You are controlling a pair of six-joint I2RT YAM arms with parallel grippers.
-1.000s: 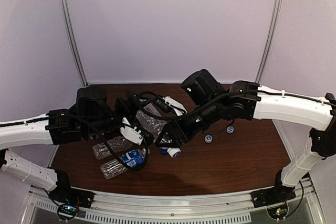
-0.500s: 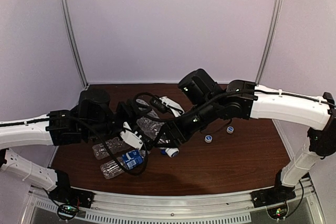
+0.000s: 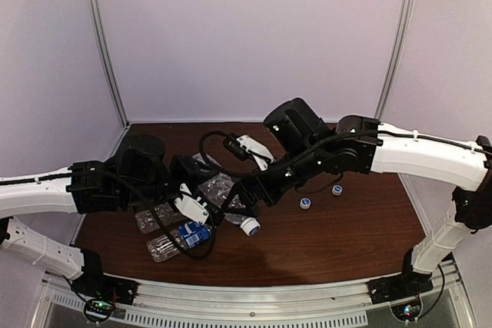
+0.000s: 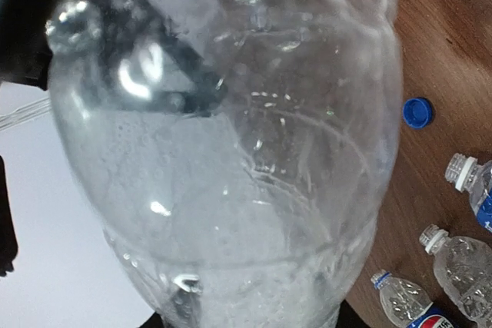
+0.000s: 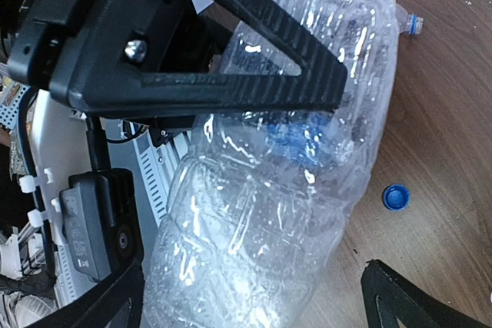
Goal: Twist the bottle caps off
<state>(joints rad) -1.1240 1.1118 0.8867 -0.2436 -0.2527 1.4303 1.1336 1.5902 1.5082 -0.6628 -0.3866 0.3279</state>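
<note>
Where the table [image 3: 346, 243] lies nearest the arm bases, three small bottles [image 4: 453, 259] rest on their sides on the wood, on the base side of the left gripper [image 3: 192, 207] and apart from its fingers; one carries a blue Pepsi label [image 4: 432, 319], and their necks look bare; further in, a clear crinkled bottle [image 3: 221, 192] sits between the two grippers, so close to the left wrist camera that it fills that view; the left fingers are hidden behind its plastic, so I cannot tell whether they are pinching it or only around it; the right gripper [image 3: 242, 193] has its fingers [image 5: 231, 59] spread wide, one crossing in front of this bottle, touching or not I cannot tell, the other well apart from it with bare wood in the gap; a white cap [image 3: 249, 226] shows just on the base side of the right fingers, though I cannot tell whether it sits on this bottle; a dark blue cap [image 5: 396, 196] lies loose on the wood beside the bottle, touching nothing; beyond the right fingers two loose caps [image 3: 305, 203] lie near each other, well apart from the bottles, and I cannot tell whether the blue one is among them
</note>
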